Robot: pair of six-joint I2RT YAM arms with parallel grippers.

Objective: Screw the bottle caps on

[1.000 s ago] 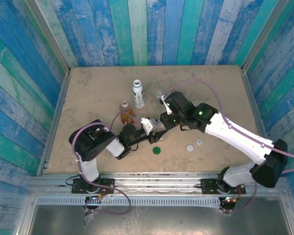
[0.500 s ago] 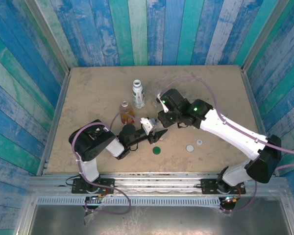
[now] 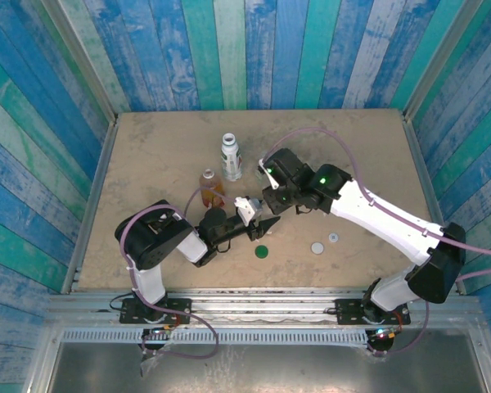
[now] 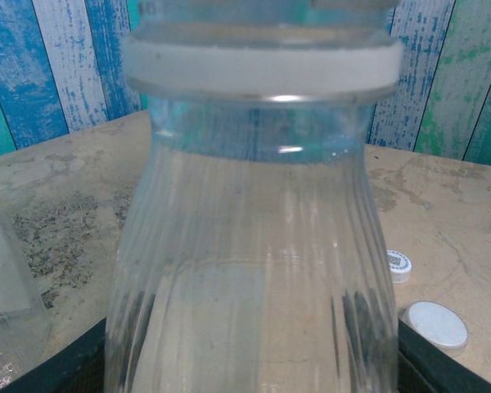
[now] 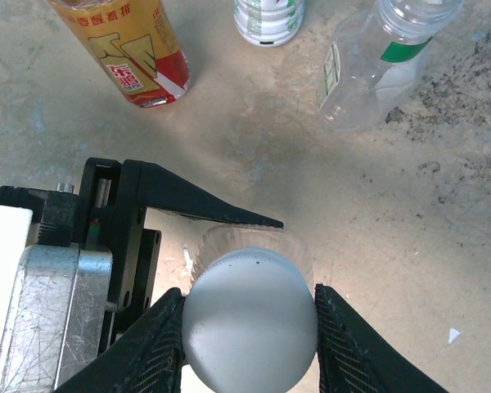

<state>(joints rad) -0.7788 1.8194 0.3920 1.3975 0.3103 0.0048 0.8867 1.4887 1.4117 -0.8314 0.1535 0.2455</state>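
My left gripper is shut on a clear ribbed bottle that stands upright on the table. A white cap sits on the bottle's neck, and my right gripper is shut on it from above, with mesh pads on both sides. In the top view the right gripper hangs just over the left one. A dark green cap and two white caps lie on the table in front. The amber bottle, white-labelled bottle and smaller clear bottle stand uncapped behind.
The sandy tabletop is walled by blue and green planks. The two loose white caps lie close to the right of the held bottle. The amber bottle stands close behind the left arm's wrist.
The right wrist has swung a little left and back above the bottle top, still on the cap. The left arm and the held bottle have stayed put.
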